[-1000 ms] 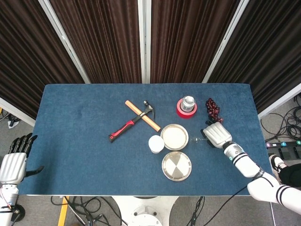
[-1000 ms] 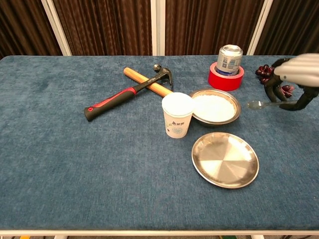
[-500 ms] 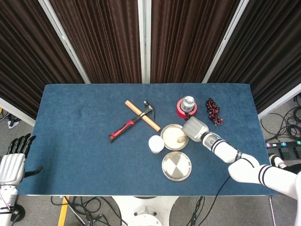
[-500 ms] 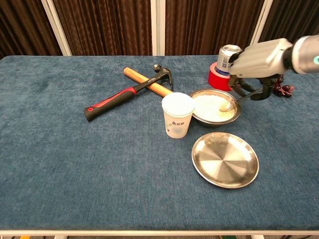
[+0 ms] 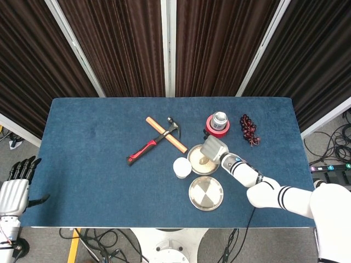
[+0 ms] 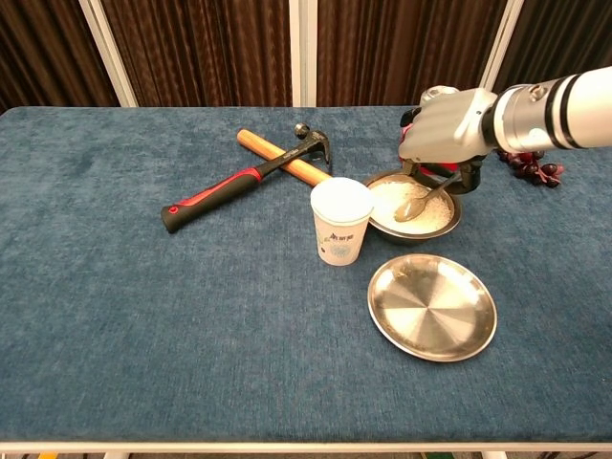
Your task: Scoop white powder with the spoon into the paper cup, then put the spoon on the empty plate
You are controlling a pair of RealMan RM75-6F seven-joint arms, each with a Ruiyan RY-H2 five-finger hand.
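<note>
My right hand [image 6: 448, 124] [image 5: 213, 148] grips the handle of a metal spoon [image 6: 414, 207]. Its bowl rests in the white powder of the round metal bowl [image 6: 414, 225] [image 5: 196, 159]. A white paper cup [image 6: 340, 221] [image 5: 182, 167] stands upright just left of the bowl. The empty metal plate [image 6: 433, 306] [image 5: 205, 193] lies in front of the bowl, toward the table's near edge. My left hand [image 5: 15, 189] hangs off the table's left side with its fingers apart, holding nothing.
A red-and-black hammer [image 6: 244, 179] lies crossed over a wooden stick [image 6: 285, 159] left of the cup. A can on a red tape roll [image 6: 430, 145] and a dark bunch of grapes [image 6: 532, 164] sit behind my right hand.
My right hand carried the spoon leftward from the table's right side to the powder bowl, and the spoon's bowl has moved further into the powder. The left hand stayed still.
</note>
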